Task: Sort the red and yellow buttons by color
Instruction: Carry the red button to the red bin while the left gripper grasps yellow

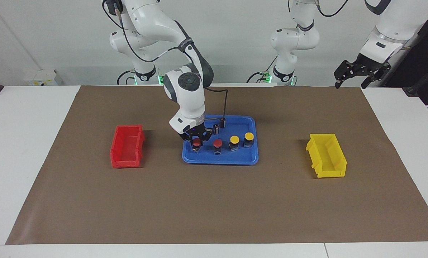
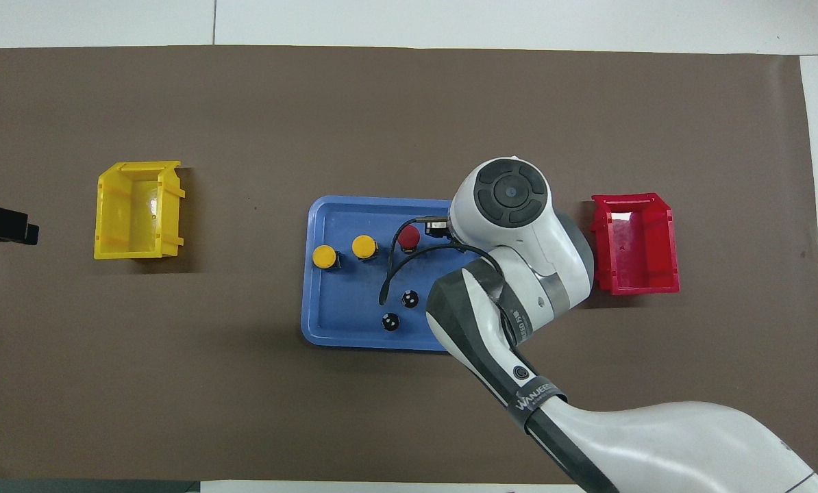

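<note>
About level with the row of push-buttons, at the upper right of the facing view, the left pincer (image 1: 357,76) hangs high in the air with its fingers spread and nothing in it; that arm waits, over the edge of the brown paper sheet (image 1: 214,200) that covers the white surface (image 1: 24,143).

At the centre of both views a shallow blue plastic tray (image 1: 254,157) lies on the paper. On the part of the tray nearest the robots stand two small dark capless cylinders (image 2: 410,298), close together, at the lower middle of the tray in the overhead view.

Farther from the robots, still on the tray, four push-buttons on small black bases stand in a row. Counting from the right arm's end: a red-capped button (image 1: 197,143), a second red-capped button (image 1: 217,143), a yellow-capped button (image 1: 234,139) and a second yellow-capped button (image 1: 249,136). The right pincer (image 1: 196,140) is down over the first red-capped button, its fingers closed on it; in the overhead view the arm's wrist hides that button. The button's base appears to rest on the tray.

About level with the row, a red open plastic bin (image 1: 127,146) sits on the paper toward the right arm's end, at the left centre of the facing view. A yellow open plastic bin (image 1: 327,156) sits toward the left arm's end, at the right centre. Both are well apart from the tray.
</note>
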### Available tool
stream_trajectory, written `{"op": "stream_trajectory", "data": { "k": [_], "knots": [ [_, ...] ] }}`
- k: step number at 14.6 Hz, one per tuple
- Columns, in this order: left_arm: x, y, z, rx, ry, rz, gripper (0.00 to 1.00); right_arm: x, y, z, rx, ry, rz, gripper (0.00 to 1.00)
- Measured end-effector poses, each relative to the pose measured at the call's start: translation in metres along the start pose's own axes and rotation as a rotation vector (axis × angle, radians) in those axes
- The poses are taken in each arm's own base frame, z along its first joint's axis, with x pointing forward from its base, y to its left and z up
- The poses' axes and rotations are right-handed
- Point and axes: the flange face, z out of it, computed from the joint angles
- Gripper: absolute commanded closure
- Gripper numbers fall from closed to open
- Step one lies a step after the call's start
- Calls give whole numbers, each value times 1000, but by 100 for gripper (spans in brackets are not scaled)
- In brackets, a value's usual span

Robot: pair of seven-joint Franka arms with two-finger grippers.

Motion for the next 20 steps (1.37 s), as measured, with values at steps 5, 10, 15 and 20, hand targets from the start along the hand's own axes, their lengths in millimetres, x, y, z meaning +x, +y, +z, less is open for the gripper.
{"op": "stream_trajectory", "data": {
  "k": [5,10,15,20],
  "knots": [
    [16,164,66,-34,91,-101,13,49,115,-118,-24,-32,-64,67],
    [-1,279,213,-28,26,-118,17,50,259,-108,4,-92,-163,65],
    [-16,292,287,-16,2,-108,32,23,282,-51,21,-55,-181,65],
    [-15,292,285,-37,35,-145,99,-19,285,-9,21,-6,-177,65]
  ]
}}
